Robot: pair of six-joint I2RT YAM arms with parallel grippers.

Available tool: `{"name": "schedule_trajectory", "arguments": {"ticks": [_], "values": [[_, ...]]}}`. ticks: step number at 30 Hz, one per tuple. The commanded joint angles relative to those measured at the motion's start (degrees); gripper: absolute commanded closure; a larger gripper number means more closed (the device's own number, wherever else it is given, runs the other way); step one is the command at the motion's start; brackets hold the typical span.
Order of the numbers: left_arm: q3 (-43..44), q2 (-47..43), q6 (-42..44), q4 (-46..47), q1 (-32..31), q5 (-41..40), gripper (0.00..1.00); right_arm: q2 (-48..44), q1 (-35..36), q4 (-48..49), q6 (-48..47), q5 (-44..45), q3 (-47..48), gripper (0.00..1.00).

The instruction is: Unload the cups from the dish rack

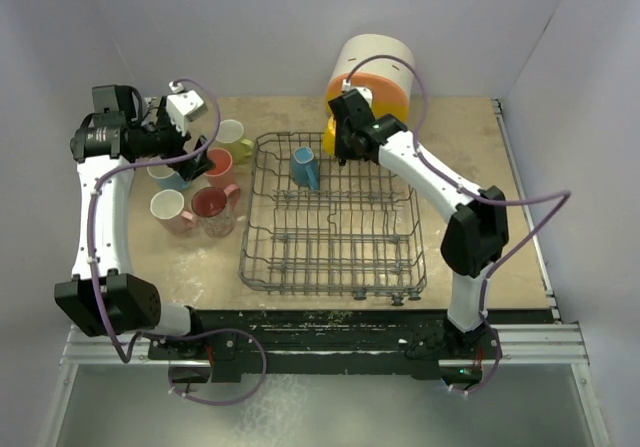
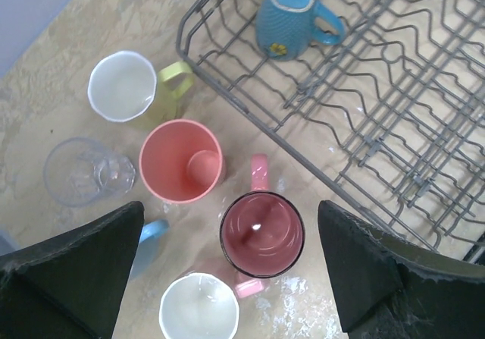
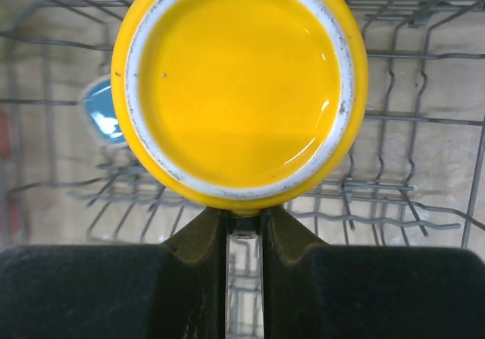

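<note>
The grey wire dish rack [image 1: 243, 259] [image 2: 227, 90] [image 3: 424, 117] sits mid-table. A blue cup [image 1: 304, 167] [image 2: 284, 22] [image 3: 102, 111] stands inside it near the far left. At the rack's far edge, my right gripper [image 1: 345, 147] [image 3: 244, 218] is shut on a yellow cup [image 3: 239, 89] [image 1: 329, 143], pinching its handle, with its round face toward the camera. My left gripper [image 1: 195, 162] [image 2: 231, 210] hangs open over cups standing left of the rack: lime-yellow [image 2: 121, 86], salmon [image 2: 182, 161], dark red [image 2: 261, 233], a white-inside pink one [image 2: 198, 307], and a clear glass [image 2: 79, 172].
A big cream and orange cylinder [image 1: 375, 72] stands behind the rack's far right corner, close to my right wrist. A blue cup's handle [image 2: 154, 231] shows beside my left finger. Walls close the table on three sides.
</note>
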Motion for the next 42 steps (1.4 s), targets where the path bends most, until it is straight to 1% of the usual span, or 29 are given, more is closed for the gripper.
{"name": "schedule_trajectory", "arguments": {"ticks": [1, 5, 9, 12, 16, 19, 25, 26, 29, 35, 40, 42], "values": [[-2.2, -5.8, 6.6, -1.1, -0.4, 9.2, 0.01, -8.1, 0.1, 1.1, -0.3, -9.5, 4.0, 1.00], [-7.1, -11.1, 12.9, -1.0, -0.7, 13.2, 0.01, -13.8, 0.1, 4.3, 2.2, -25.1, 1.7, 1.00], [-11.9, -15.5, 13.4, 4.9, -1.0, 15.2, 0.01, -18.9, -0.1, 11.5, 7.5, -42.3, -3.8, 1.00], [-12.8, -16.9, 13.9, 6.9, -1.1, 18.0, 0.01, -22.2, -0.2, 22.7, 15.5, -54.5, -10.8, 1.00], [-13.8, -19.1, 15.1, 8.7, -1.1, 22.2, 0.02, -25.3, -0.1, 45.2, 31.6, -68.0, -22.1, 1.00], [-15.0, -21.5, 14.4, 11.5, -1.1, 24.9, 0.04, -25.5, 0.0, 60.4, 41.7, -70.7, -27.3, 1.00], [-15.8, -24.2, 6.9, 18.5, -1.1, 28.6, 0.07, -25.3, 0.4, 79.8, 56.7, -73.3, -32.8, 1.00], [-15.8, -24.3, 6.2, 19.3, -1.1, 29.1, 0.08, -25.2, 0.7, 81.4, 57.7, -73.3, -33.1, 1.00], [-15.8, -24.5, 2.1, 22.8, -1.1, 30.2, 0.11, -24.9, 2.0, 82.2, 58.9, -72.7, -33.2, 1.00], [-15.5, -24.3, -7.4, 31.9, -1.1, 31.2, 0.19, -23.2, 5.0, 91.2, 65.9, -71.4, -33.8, 1.00], [-13.3, -22.8, -13.2, 33.7, -1.2, 33.3, 0.27, -22.0, 7.2, 93.7, 67.8, -70.3, -32.5, 1.00], [-12.9, -22.7, -14.6, 34.3, -1.2, 33.9, 0.32, -21.8, 8.0, 94.0, 68.1, -69.9, -32.0, 1.00]]}}
